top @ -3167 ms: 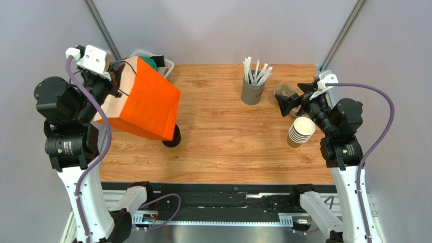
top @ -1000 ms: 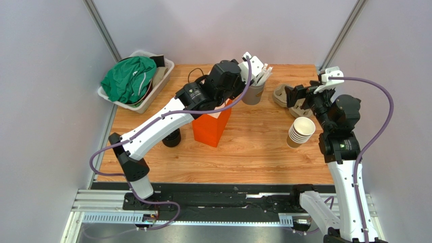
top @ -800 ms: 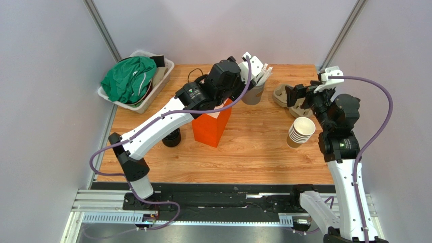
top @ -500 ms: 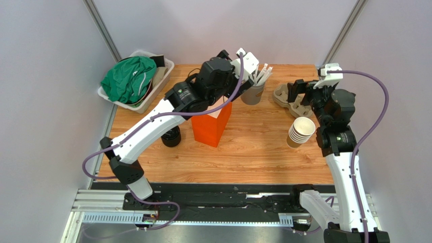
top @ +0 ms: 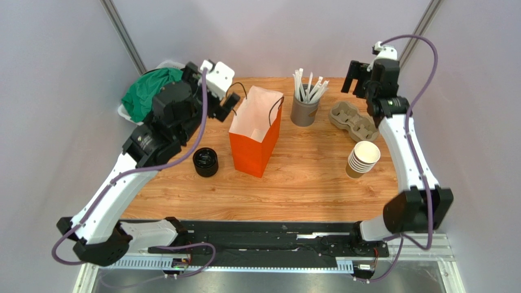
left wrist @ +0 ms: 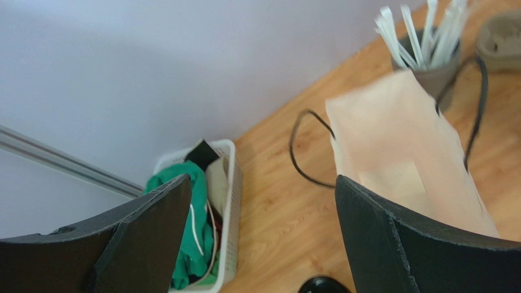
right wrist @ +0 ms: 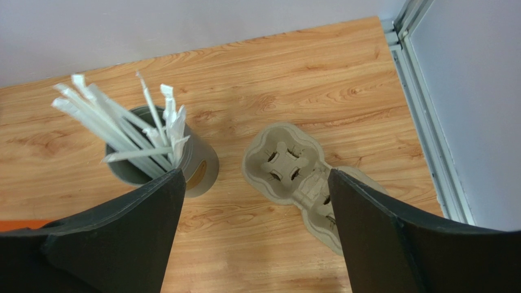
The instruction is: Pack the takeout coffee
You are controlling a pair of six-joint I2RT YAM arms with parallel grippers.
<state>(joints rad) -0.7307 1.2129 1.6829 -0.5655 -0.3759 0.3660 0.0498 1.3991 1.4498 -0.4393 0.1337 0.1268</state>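
A wooden worktop (top: pixel 306 183) seen from above, with a robot arm reaching in from each side.

An orange paper bag (top: pixel 254 149) stands upright a little left of the worktop's centre. Its top is open, showing a pale inside, and its black cord handles (left wrist: pixel 299 146) hang loose.

A stack of round black lids (top: pixel 205 162) sits on the worktop close to the bag's left side, toward the near edge, with a small gap between them.

The left gripper (left wrist: pixel 263 189) hangs in the air toward the far left corner, beside the bag's open top. Its jaws are spread wide with nothing between them.

The right gripper (right wrist: pixel 255 177) is raised above the far right corner. Its jaws are also spread wide, holding nothing.

A grey cup of white straws (top: pixel 304 105) stands near the far edge, just right of the bag. A brown cardboard cup carrier (top: pixel 353 121) lies to its right. A stack of tan lidless cups (top: pixel 362 159) stands near the right edge. A white basket (left wrist: pixel 229 201) holding green cloth (top: pixel 147 93) sits at the far left corner.
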